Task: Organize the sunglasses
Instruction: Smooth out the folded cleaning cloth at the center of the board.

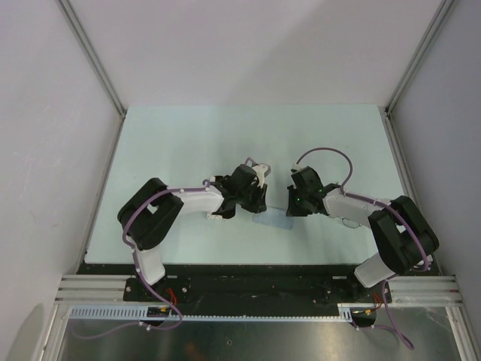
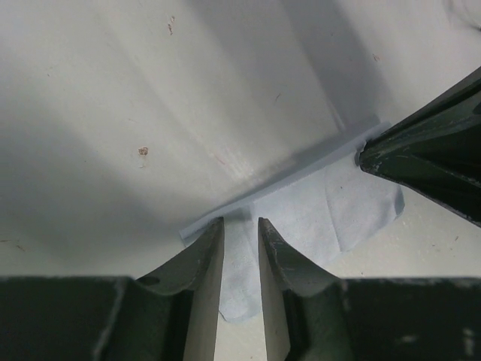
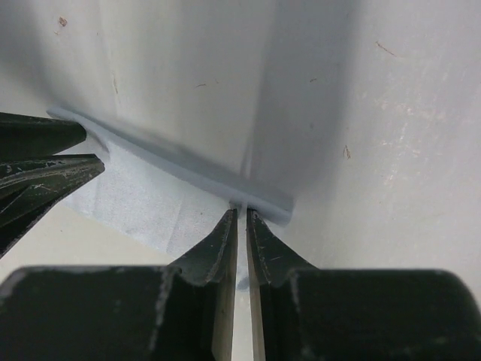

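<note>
Our right gripper [image 3: 242, 212] pinches a corner of the cloth [image 2: 331, 214], and our left gripper is part open at another corner, probably for folding, near the table's [image 1: 188, 143] near edge. The sunglasses [image 1: 346, 220] seem to lie under our right arm.

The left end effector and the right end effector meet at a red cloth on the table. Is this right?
Not fully. The cloth is light blue, not red; the top external view shows it, and both wrist views confirm it. The rest stands: the left end effector and the right end effector meet at this cloth on the table.
</note>
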### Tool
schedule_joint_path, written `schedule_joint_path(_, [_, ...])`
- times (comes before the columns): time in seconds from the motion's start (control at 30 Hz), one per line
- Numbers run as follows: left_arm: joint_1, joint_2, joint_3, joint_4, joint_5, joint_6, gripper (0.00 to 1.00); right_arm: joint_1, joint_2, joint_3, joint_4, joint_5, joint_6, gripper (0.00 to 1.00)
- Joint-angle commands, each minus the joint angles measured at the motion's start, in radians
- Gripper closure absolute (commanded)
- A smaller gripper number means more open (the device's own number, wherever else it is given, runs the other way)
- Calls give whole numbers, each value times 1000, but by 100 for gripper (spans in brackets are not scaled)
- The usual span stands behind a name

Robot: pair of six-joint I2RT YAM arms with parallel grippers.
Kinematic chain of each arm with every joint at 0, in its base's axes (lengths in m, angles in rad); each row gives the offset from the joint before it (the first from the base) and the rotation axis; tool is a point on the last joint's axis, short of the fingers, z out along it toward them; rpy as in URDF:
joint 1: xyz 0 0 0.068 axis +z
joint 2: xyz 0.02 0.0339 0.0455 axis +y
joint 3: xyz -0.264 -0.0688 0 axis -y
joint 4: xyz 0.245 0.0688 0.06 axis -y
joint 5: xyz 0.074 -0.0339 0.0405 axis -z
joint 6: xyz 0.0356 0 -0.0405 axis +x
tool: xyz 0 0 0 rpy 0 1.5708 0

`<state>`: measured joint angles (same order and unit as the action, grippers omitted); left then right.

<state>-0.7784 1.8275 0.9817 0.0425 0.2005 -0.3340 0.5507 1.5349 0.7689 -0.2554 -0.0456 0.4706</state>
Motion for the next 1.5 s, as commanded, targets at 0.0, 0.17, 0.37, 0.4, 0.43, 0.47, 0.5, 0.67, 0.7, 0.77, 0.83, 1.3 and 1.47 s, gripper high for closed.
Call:
schedule_joint_path(0.0, [-7,12,25,31,-38,-19,70,-11,-2,9,18,1,8,86])
schedule_joint_path(0.17, [-7,3,23,28,-44,-19,70,-17,-27,16,30,-16,-1,85])
schedule_joint_path(0.37, [-7,-34,29,22,-35,-20,69,-18,-9,49,45,-54,2,85])
schedule_joint_path(0.4, [-7,-46,37,22,-10,-25,70,-20,-15,55,48,-59,5,86])
schedule_joint_path(0.43, [-7,-59,38,22,22,-31,70,-15,-28,55,54,-63,5,86])
schedule_joint_path(0.47, [-7,-71,41,22,31,-39,69,-15,-35,56,56,-65,7,86])
schedule_joint_path(0.5, [-7,-89,46,23,30,-46,69,-15,-39,58,61,-71,11,86])
schedule_joint_path(0.67, [-7,-47,77,25,34,-49,69,-15,6,84,81,-88,13,86])
schedule_joint_path(0.7, [-7,-31,86,25,46,-57,70,-15,20,87,87,-95,13,87])
schedule_joint_path(0.77, [-9,6,92,26,60,-66,71,-15,50,102,94,-103,16,87])
schedule_joint_path(0.83, [-9,30,97,28,65,-74,72,-15,80,109,105,-114,16,87])
schedule_joint_path(1.3, [-9,64,60,30,2,-56,72,-21,108,115,61,-62,-6,88])
schedule_joint_path(1.47, [-10,75,51,30,-56,-46,73,-28,82,115,67,-40,-15,88])
